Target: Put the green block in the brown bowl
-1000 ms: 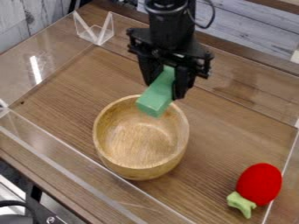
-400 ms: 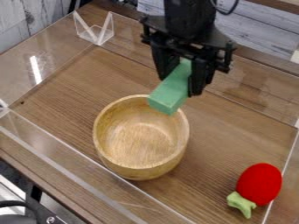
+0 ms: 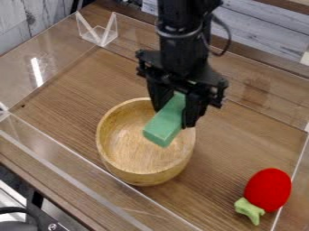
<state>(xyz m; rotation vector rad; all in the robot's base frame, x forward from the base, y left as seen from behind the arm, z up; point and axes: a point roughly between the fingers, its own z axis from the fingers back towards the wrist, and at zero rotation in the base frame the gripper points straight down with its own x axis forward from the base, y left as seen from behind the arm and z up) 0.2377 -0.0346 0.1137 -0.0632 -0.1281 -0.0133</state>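
Mint-green block (image 3: 167, 124), flat and elongated: clamped between the fingers of the gripper (image 3: 182, 101), hanging tilted with its lower end over the interior of the brown wooden bowl (image 3: 135, 152), near the middle; whether it touches the wood cannot be told. Pick-up and carry judged complete; release into the bowl and withdrawal of the arm outstanding. Also on the bench (image 3: 72, 95): red strawberry toy (image 3: 266, 191), well apart from the bowl, irrelevant to the task.
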